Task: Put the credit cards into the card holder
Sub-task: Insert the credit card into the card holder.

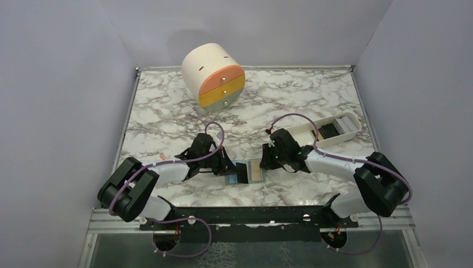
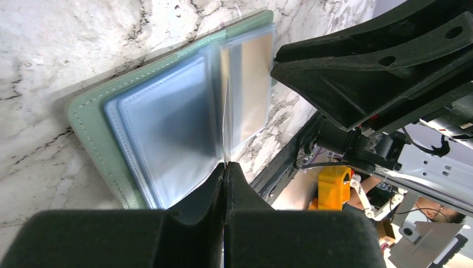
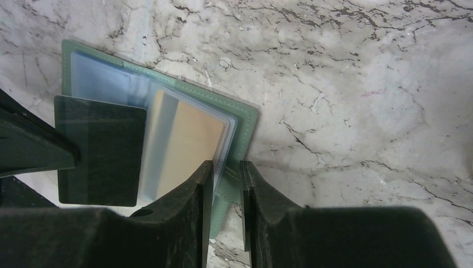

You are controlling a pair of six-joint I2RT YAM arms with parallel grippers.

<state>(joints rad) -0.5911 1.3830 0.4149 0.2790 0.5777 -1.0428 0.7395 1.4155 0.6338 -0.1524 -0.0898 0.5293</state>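
The left hand (image 2: 226, 167), fingers together on the black card (image 3: 100, 151) held on edge over the open card holder (image 3: 245, 120), should tip the card's lower edge into a clear pocket and slide it flat beside the sleeved tan card (image 3: 195, 145). The card holder lies on the desk (image 3: 362, 84) between both hands, the right hand (image 3: 226, 167) slightly apart astride its right edge, seemingly steadying it.

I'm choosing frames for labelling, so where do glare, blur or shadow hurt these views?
Left wrist: the card holder looks soft, its clear lining washed with sheen, and the left claw is a dark, featureless mass. Right wrist: sharp, with a grey sheen on the black card. Top external: evenly lit, but the card holder is small.
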